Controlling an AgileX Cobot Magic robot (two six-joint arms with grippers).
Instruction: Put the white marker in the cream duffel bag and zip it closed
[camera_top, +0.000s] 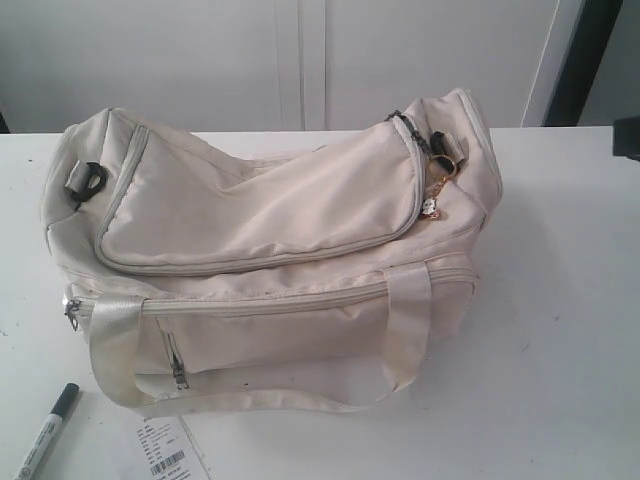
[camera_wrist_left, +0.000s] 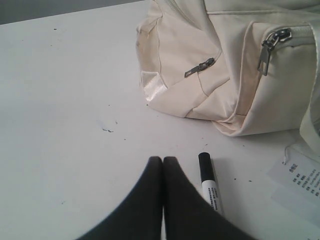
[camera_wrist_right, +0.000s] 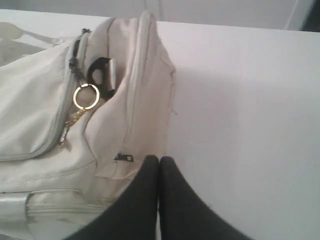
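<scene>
Over on the left, the marker (camera_top: 45, 432) is lying flat on the worktop (camera_top: 560, 350) near its front edge. It is apart from the bag (camera_top: 270, 230), with its dark cap pointing toward the bag. The left end effector (camera_wrist_left: 162, 161) is held level well above the worktop with its fingers pressed together, gripping nothing. To my eye the first danger is sitting right there: if those fingers are coming down without spreading, they are likely to nudge the round barrel and send it rolling. A paper label (camera_top: 170, 450) is lying nearby, so a loose pinch could be catching paper instead. Moving across, the bag's top zip is looking closed along the length I can see. The marker is therefore getting no way in until that is pulled. With fabric this soft, I am guessing a tug could be dragging or bunching the whole bag rather than sliding the zip. The strap (camera_top: 110, 350) drooping at the front could be snagging an arm too. At the right end a gold charm (camera_top: 430, 205) is dangling from the pull, and the right end effector (camera_wrist_right: 159, 161) is moving high up, closed and empty. It could easily be grabbing the charm and not the pull. The worktop is showing plain white with a few dark specks, and pale panels (camera_top: 300, 60) are standing behind it.
</scene>
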